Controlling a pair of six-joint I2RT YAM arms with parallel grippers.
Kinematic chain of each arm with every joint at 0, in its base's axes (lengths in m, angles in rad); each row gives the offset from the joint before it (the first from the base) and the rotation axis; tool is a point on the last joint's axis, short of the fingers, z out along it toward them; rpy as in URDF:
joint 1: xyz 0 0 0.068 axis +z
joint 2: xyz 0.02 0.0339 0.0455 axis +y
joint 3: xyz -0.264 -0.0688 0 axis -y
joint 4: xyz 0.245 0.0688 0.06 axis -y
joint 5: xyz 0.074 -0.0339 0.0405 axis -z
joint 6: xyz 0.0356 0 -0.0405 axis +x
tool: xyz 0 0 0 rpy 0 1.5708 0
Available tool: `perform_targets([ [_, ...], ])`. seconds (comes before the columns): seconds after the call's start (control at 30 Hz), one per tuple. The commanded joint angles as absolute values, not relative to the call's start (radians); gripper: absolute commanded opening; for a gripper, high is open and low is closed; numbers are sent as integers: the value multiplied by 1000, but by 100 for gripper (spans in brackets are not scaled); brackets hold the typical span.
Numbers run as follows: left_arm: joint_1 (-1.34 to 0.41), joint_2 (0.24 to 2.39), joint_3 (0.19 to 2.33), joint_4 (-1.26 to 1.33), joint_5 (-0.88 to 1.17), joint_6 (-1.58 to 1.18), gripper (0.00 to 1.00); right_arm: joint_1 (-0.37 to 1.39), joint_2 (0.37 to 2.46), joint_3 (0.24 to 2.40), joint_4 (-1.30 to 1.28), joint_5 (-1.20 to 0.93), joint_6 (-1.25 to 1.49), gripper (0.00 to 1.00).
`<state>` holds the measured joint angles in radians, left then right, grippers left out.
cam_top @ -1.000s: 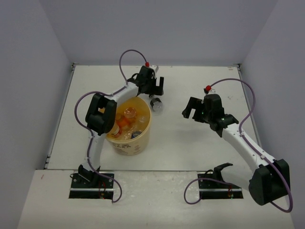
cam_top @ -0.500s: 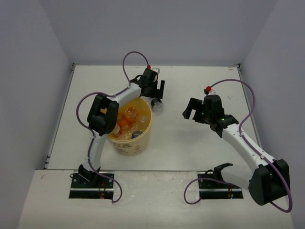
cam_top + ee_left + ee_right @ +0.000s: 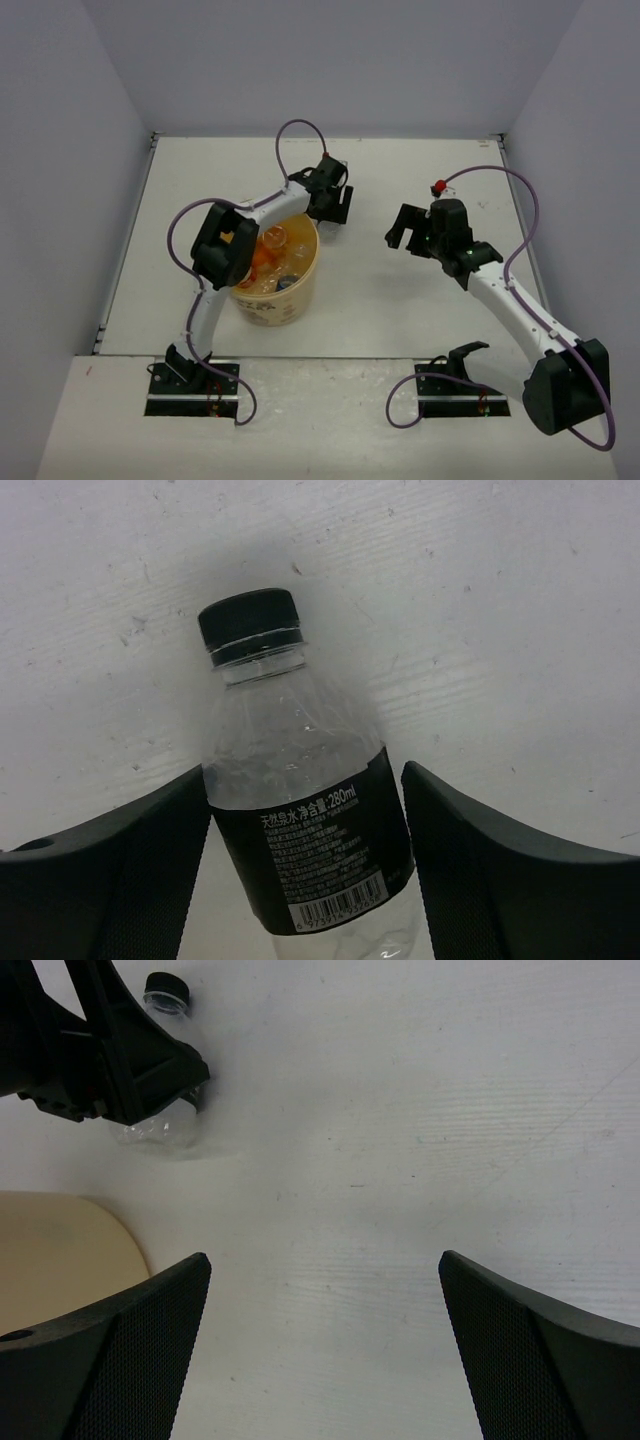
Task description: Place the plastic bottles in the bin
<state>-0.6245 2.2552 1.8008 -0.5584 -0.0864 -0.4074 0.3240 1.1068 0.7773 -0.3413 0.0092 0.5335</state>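
A clear plastic bottle [image 3: 295, 740] with a black cap and black label lies on the white table, cap pointing away from the left wrist camera. My left gripper [image 3: 305, 770] straddles its labelled body, with both fingers closing towards its sides. From above, that gripper [image 3: 335, 208] sits just behind the right rim of the bin [image 3: 270, 295] and hides the bottle. The yellow bin holds several bottles, among them an orange one [image 3: 262, 258] and a clear one [image 3: 276, 237]. My right gripper [image 3: 405, 228] hovers open over bare table [image 3: 325, 1260], to the right of the bottle [image 3: 160, 1132].
The bin's cream side [image 3: 60, 1250] shows at the left of the right wrist view. Grey walls close in the table on three sides. Purple cables loop over both arms.
My left gripper moved right and down over the lying bottle, and its jaws began closing from wide open towards the bottle's sides. The right arm barely moved.
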Motion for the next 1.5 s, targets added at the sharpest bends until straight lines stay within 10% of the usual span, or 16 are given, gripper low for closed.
perform_targets([
  [0.0, -626, 2286, 1802, -584, -125, -437, 67, 319, 1080, 767, -327, 47, 521, 99],
  [0.27, -627, 2281, 1877, -615, -119, -414, 19, 319, 1060, 765, -327, 48, 522, 99],
  [0.5, -660, 2173, 2054, -629, -85, -333, 5, 318, 1041, 765, -328, 32, 519, 99],
  [0.8, -683, 1899, 2137, -626, -92, -245, 9, 319, 1012, 759, -329, 10, 509, 99],
  [1.3, -695, 1005, 1268, -661, -237, -486, 24, 318, 1008, 738, -321, 6, 499, 99],
  [1.4, -695, 989, 1197, -680, -216, -498, 41, 319, 1006, 736, -318, 6, 499, 99],
  [1.47, -694, 993, 1178, -687, -215, -509, 74, 318, 1004, 735, -321, 6, 499, 99],
])
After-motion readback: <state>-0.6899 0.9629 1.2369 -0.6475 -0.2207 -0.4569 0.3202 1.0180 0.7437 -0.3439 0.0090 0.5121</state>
